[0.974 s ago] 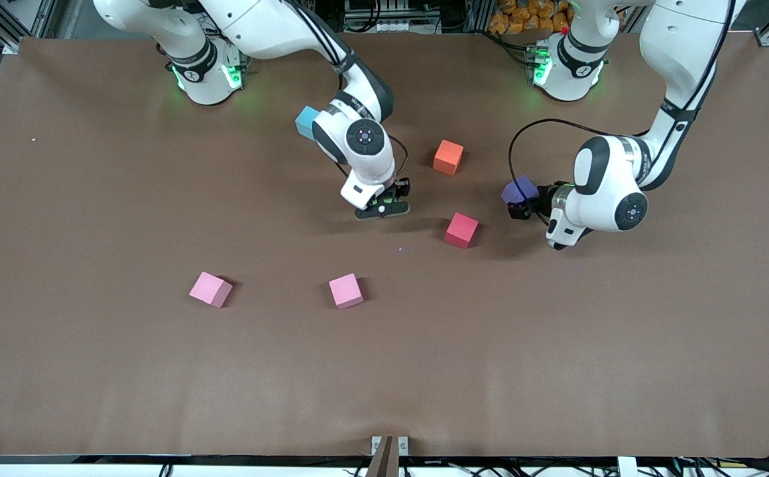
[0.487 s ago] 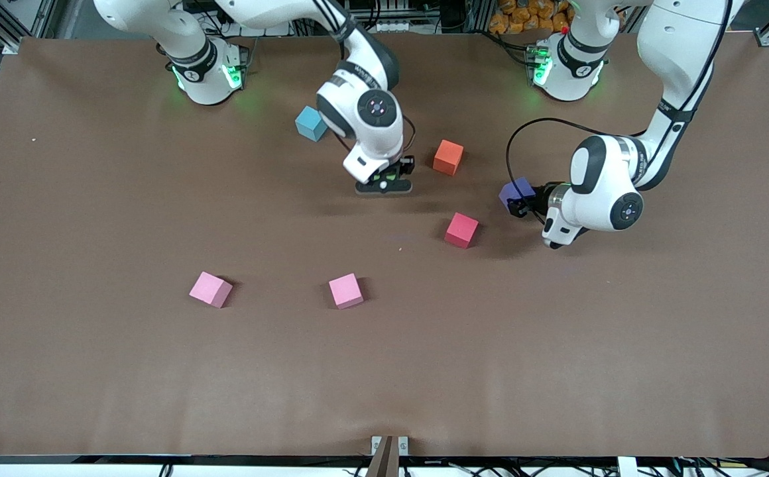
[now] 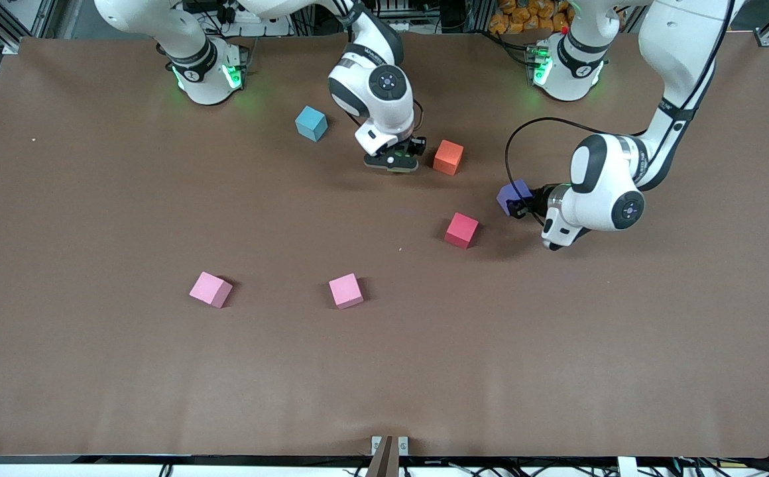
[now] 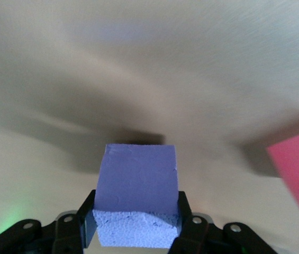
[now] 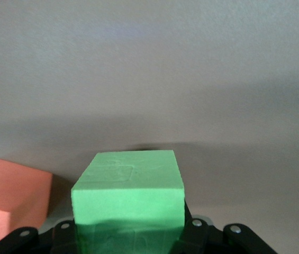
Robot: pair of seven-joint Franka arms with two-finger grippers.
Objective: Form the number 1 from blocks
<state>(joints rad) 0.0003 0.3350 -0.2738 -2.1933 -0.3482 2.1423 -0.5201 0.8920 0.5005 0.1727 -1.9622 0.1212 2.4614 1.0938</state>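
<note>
My left gripper (image 4: 136, 233) pinches the purple matte foam cube (image 3: 514, 195), at 2 o'clock from the red foam cube (image 3: 461, 230). My right gripper (image 5: 129, 233) clamps the green foam cube (image 5: 129, 196), the orange foam cube (image 3: 448, 157) at its 3 o'clock.

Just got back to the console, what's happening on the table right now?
Both arms are holding blocks. The left claw is shut on the purple block, next to the red block. The right claw grips the green block beside the orange block. The blue block and two pink blocks lie loose on the table; no figure 1 is formed yet.
</note>
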